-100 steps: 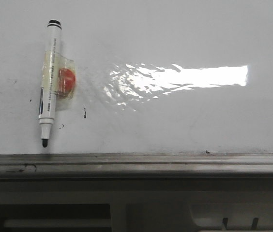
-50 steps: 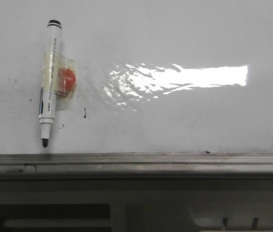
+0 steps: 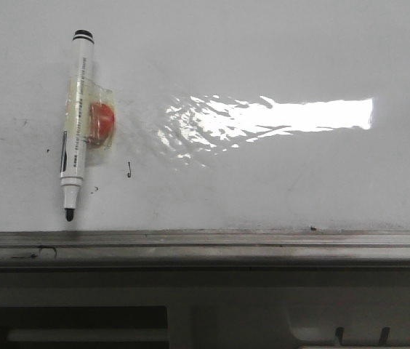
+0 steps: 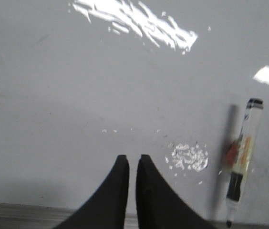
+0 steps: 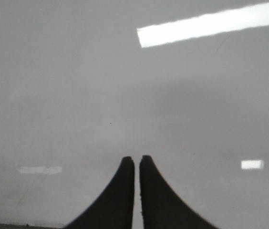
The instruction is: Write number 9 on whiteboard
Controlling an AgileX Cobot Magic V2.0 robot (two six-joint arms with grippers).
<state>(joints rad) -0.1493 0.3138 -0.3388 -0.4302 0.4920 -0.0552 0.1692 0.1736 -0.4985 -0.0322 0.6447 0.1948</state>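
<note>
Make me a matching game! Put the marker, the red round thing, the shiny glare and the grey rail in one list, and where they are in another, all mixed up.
Things:
1. marker
2. red round thing
3. glare patch
4. grey rail

Places, by the front view:
A. along the whiteboard's bottom edge
B. taped to the marker's right side
C. upright at the left, tip pointing down
D. right of the centre, bright white

Pairs: 1-C, 2-B, 3-D, 4-A
</note>
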